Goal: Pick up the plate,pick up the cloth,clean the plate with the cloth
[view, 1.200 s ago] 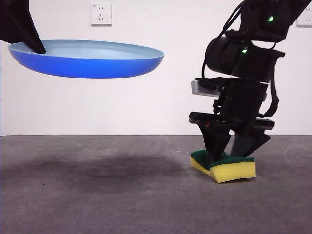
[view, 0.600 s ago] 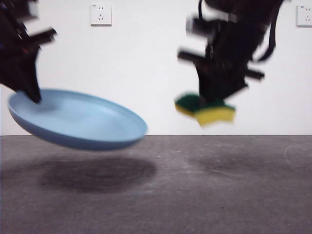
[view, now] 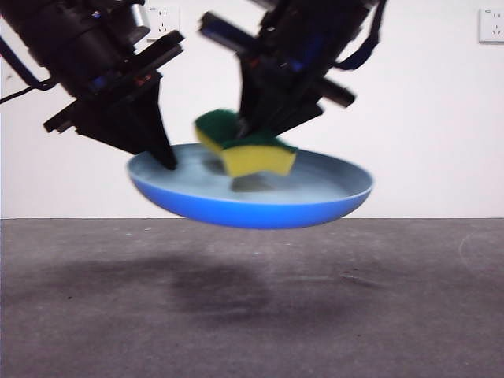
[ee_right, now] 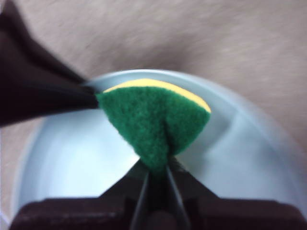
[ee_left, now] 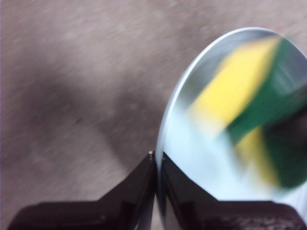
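Light blue plate [view: 260, 206] held in the air, well clear of the grey tabletop [view: 252, 315], a dark shadow beneath it. Gripped at its rim by the left pincer [view: 167, 161], which came in from the upper left of the front view, big and dark. Jaws of that pincer [ee_left: 157, 160] seen in the left wrist view clamped on the plate's thin edge [ee_left: 165, 139], one jaw on each face, almost no gap between them. Plate roughly level in the front view, its inner surface pale, its underside a stronger blue.

Cloth [view: 246, 146], in fact a yellow foam sponge with a dark green scouring layer, held over the plate's inside by the right pincer [view: 253, 134], which reached down from the top middle of the front view. Sponge tilted, green layer uppermost, yellow foam facing the camera, a small shadow on the plate right below it. Cannot tell whether the yellow underside touched the plate or hung just above it. In the right wrist view, jaws of the right pincer [ee_right: 158, 170] pinched tight on the sponge [ee_right: 156, 120], squeezing the green layer into a fold, with a thin yellow edge showing along the far side. Plate's pale bowl [ee_right: 72, 158] spread under the sponge there, the left pincer's dark tip [ee_right: 62, 98] on the rim close beside the sponge.

Sponge [ee_left: 249, 96] badly blurred in the left wrist view, only yellow and green streaks over the plate.

White wall behind, with a socket [view: 492, 25] at the upper right corner.
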You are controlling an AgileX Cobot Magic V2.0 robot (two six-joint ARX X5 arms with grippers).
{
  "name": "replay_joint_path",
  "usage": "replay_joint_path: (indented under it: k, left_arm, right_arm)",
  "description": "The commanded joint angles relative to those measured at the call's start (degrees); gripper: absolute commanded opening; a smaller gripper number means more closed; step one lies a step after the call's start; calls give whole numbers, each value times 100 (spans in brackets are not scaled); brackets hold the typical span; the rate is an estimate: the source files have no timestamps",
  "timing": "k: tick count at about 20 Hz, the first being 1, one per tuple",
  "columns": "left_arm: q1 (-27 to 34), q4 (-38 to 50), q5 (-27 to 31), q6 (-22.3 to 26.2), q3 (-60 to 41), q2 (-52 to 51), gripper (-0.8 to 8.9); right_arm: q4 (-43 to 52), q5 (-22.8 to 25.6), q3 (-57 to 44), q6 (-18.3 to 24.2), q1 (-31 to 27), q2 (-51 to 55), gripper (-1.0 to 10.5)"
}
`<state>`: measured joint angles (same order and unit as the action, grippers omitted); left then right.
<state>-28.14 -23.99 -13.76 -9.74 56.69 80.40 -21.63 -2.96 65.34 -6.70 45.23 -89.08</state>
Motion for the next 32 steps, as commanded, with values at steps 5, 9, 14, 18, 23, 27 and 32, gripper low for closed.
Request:
replay_joint_path:
  k: [5, 9, 14, 18, 23, 27, 32]
  left_arm:
    - [20, 365, -31, -278, 0, -2, -9]
    - [92, 210, -203, -264, 0, -2, -9]
    - [-7, 175, -857, -269, 0, -2, -9]
    - [-125, 254, -927, -319, 0, -2, -9]
    - [-162, 671, -876, -651, 0, -2, -9]
    - [-118, 1097, -592, -920, 0, -2, -9]
    - [-63, 903, -623, -916, 0, -2, -9]
  right_arm:
    - [-1064, 420, -37, 2, 791, -396, -12]
    - [-2284, 2573, -37, 94, 645, -210, -12]
    - [-988, 3134, -35, 411, 20, 157, -12]
    - [-205, 1856, -35, 367, -247, 151, -13]
    - [-7, 177, -37, -94, -175, -72, -13]
    - [-748, -118, -37, -74, 208, -155, -12]
    - [-2308, 1508, -37, 105, 267, -155, -12]
